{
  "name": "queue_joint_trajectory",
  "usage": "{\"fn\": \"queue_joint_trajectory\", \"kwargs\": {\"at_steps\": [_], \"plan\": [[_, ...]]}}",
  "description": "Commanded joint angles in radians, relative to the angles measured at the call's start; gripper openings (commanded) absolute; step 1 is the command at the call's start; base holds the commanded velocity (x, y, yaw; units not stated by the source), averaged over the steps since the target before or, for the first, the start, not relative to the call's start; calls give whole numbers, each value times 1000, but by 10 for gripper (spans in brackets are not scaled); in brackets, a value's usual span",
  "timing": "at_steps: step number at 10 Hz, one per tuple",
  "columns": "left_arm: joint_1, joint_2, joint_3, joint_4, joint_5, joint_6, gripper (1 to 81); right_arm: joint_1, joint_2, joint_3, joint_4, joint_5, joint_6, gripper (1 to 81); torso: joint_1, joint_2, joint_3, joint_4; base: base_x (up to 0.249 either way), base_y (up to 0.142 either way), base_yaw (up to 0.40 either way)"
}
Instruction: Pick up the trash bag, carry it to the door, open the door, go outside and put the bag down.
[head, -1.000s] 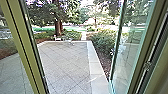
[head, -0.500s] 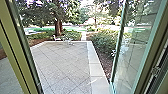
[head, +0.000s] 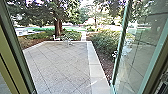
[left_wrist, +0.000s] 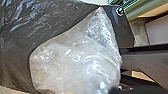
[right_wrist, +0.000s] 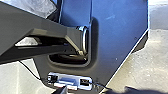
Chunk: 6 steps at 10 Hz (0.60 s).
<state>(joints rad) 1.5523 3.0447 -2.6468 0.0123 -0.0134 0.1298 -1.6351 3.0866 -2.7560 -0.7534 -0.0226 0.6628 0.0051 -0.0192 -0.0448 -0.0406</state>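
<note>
Door frame (head: 17, 55) slides outward in head view, glass door (head: 143, 47) standing open; I read forward roll, exit to paved yard (head: 62, 65) underway. Trash bag (left_wrist: 75, 62) sits large, close by left wrist. Can't tell grip state, either side.

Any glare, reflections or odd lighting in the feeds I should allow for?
Head view: washed-out brightness beyond the trees, pale reflections across the glass door; left wrist view: white highlights on the clear plastic, streaky sheen on the dark plastic; right wrist view: bluish sheen over the robot's dark plate, with pale, bright floor beside it.
</note>
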Motion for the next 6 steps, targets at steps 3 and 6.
{"fn": "queue_joint_trajectory", "kwargs": {"at_steps": [3,6], "plan": [[-37,7,5,6,59,2,10,31,5,6,-11,-43,-2,811,0,1,0,0,121,0,0],[-37,7,5,6,61,2,10,34,5,6,-11,-43,-2,811,-3,-1,1,0,114,0,0]]}}
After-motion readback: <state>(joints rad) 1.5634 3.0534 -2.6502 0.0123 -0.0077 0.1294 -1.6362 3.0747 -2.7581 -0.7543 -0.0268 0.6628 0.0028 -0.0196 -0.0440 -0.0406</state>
